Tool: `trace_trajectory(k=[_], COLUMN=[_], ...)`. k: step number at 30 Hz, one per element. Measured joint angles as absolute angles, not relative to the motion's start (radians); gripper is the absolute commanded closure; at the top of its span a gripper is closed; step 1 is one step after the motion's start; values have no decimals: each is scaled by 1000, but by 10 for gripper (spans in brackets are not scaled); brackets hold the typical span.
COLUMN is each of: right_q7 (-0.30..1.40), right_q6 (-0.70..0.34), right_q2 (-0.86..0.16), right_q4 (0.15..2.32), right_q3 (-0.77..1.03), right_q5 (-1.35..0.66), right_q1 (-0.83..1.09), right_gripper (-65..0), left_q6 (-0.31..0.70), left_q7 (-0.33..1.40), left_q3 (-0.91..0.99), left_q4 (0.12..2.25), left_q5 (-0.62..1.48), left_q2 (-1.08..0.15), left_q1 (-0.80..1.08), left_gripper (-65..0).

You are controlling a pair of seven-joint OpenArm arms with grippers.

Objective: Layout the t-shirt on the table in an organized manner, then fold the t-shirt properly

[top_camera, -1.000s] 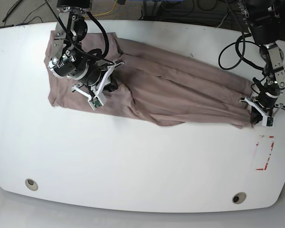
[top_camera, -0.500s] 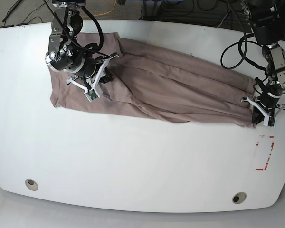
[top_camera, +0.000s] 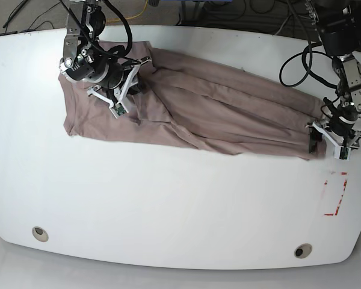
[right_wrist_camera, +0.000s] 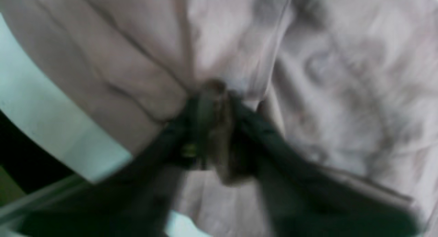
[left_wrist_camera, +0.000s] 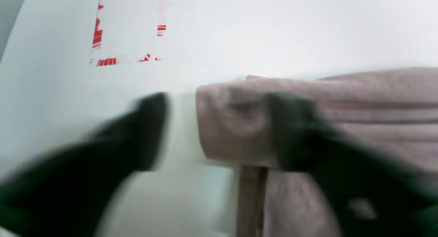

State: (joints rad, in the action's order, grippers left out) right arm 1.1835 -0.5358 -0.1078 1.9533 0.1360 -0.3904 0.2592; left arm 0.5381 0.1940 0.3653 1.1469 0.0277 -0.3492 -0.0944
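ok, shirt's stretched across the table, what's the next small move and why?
Probably back the left gripper off the t-shirt end: its fingers stand apart, the cloth edge lying loose between them. The right gripper looks pinched on a bunched fold near the table edge, so it likely releases next.

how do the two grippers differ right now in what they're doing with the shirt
The left gripper has its jaws spread wide, one over bare table and one over the t-shirt end; the right gripper has jaws close together, pinching a fabric fold. The left sits at the shirt's edge; the right sits near its other end. Both are raised well above the table.
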Motion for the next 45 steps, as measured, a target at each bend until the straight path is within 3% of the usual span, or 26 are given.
trace_trajectory(k=[2, 4, 7, 18, 28, 35, 45], right_q7=[1179, 1182, 1182, 1171, 1129, 1132, 1131], right_q6=[-535, -535, -536, -536, -536, -536, -536], right_q2=[-107, -105, -106, -116, -123, -120, -119], right_q4=[1953, 1954, 1954, 1954, 1954, 1954, 1954], right_q3=[138, 139, 139, 204, 205, 206, 205], right_q5=[-390, -390, -390, -388, -390, -385, -385], right_q1=[265, 271, 279, 268, 201, 204, 204], right_gripper=[-423, -515, -592, -595, -595, -595, -595], left_q6=[538, 538, 538, 531, 540, 681, 679], left_q7=[194, 194, 195, 200, 197, 305, 321], left_q3=[366, 366, 365, 379, 418, 416, 416], left_q4=[1147, 1147, 1147, 1163, 1291, 1315, 1261], left_q5=[28, 28, 27, 25, 38, 38, 30], left_q2=[-350, -350, -357, -423, -372, -291, -251], left_q1=[-95, -95, -97, -171, -167, -164, -169], left_gripper=[-650, -650, -650, -650, -650, -650, -650])
